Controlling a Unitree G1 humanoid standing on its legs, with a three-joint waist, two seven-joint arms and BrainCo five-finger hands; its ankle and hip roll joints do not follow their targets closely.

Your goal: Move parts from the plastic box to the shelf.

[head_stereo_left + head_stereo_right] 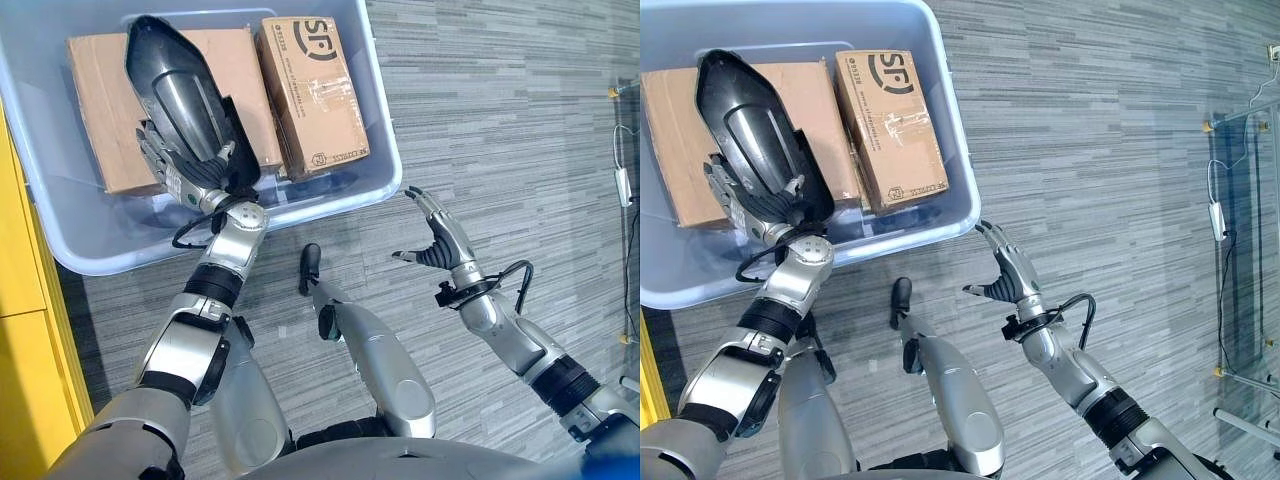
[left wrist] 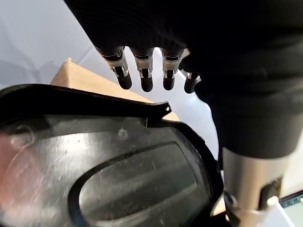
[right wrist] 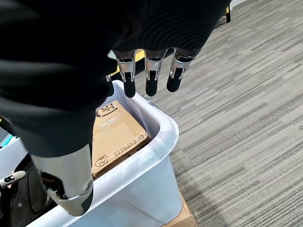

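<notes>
Here my left robot hand (image 1: pixel 165 160) is in the plastic box (image 1: pixel 345 195), fingers open at the black moulded part (image 1: pixel 180 90) above the cardboard boxes (image 1: pixel 310 90). It looks stiff, light and slick, so I'd hold its rim. My right robot hand (image 1: pixel 440 240) hangs released over the floor.

Silver-grey arms, dark ribbed wrist covers, seemingly dark-tipped silver fingers (image 3: pixel 151 78).

**Crowded box, open carpet beside it**

Inside the plastic box (image 1: pixel 385 170), two cardboard cartons, a wide one (image 1: pixel 100 110) and a narrower one (image 1: pixel 310 95), cover most of the floor, and a black part (image 1: pixel 175 85) lies over the wide carton. A bare strip runs along the box's near wall. The grey carpet (image 1: pixel 500 110) right of the box lies open, and the right hand (image 1: pixel 440 245) hangs there with relaxed fingers.
</notes>
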